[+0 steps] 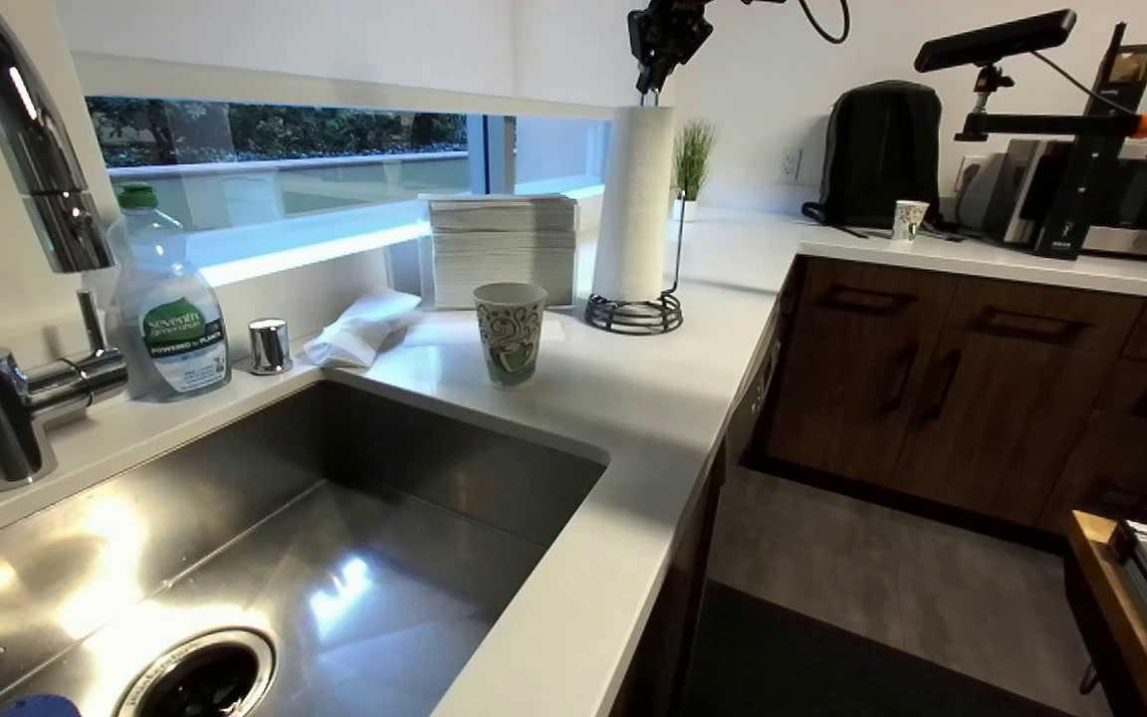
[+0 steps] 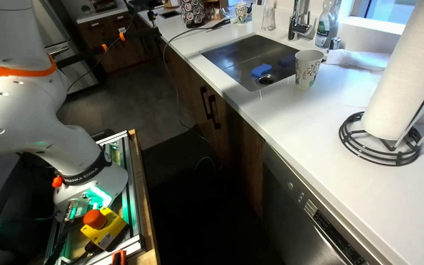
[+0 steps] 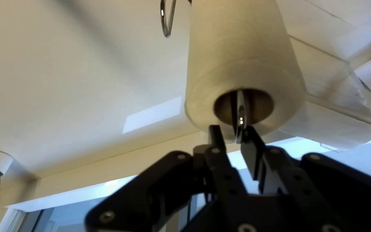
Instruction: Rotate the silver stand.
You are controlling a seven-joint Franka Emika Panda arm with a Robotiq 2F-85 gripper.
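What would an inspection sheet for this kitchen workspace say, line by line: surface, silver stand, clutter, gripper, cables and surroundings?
Surface: white counter, with a steel sink set into it.
Job's things: silver stand upright on the counter, paper towel roll on it.
Clutter: patterned cup beside the sink; loose white paper and napkin stack nearby; blue item in the sink.
Gripper: gripper straddles the stand's top loop; whether it clamps it is unclear.
Cables: thin cable drapes over the counter's front edge; black cable loops near the gripper.
Surroundings: window behind, dishwasher below, backpack farther along the counter.
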